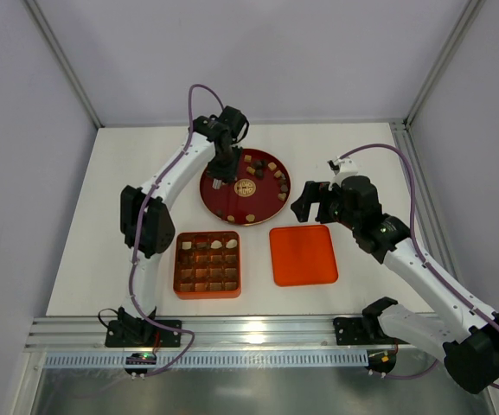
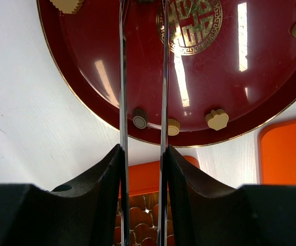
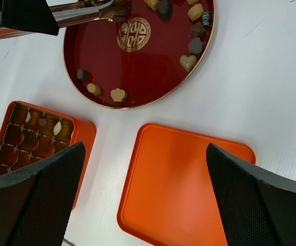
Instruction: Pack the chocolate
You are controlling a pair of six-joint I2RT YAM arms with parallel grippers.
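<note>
From above, the chocolate (image 1: pixel 252 217) lies scattered on one round red plate (image 1: pixel 223 201), mostly along its right and near rim. A few pieces sit in the one orange gridded box (image 1: pixel 178 264) in front of the plate, and one flat orange lid (image 1: pixel 303 255) lies just beside the box. At this height the pieces are small but can be counted. The left gripper (image 1: pixel 221 180) points down over the plate, while the right gripper (image 1: pixel 312 200) hangs beside the plate, spread wide and empty. In the left wrist view, the thin blades stand parallel with a narrow gap and their tips run out of frame, so I cannot tell whether they pinch a piece. At least six pieces show here: dark, light brown and cream in a row at the near rim, and the rest at the frame's edges. The right wrist view, between its own wide-apart pads (image 3: pixel 260 200), shows about ten pieces on the plate and a few light pieces in the box. The pieces are probably light, stiff and easily marked, and likely to skid on the glossy plate. Each is best pinched gently across its flat sides, low down.
</note>
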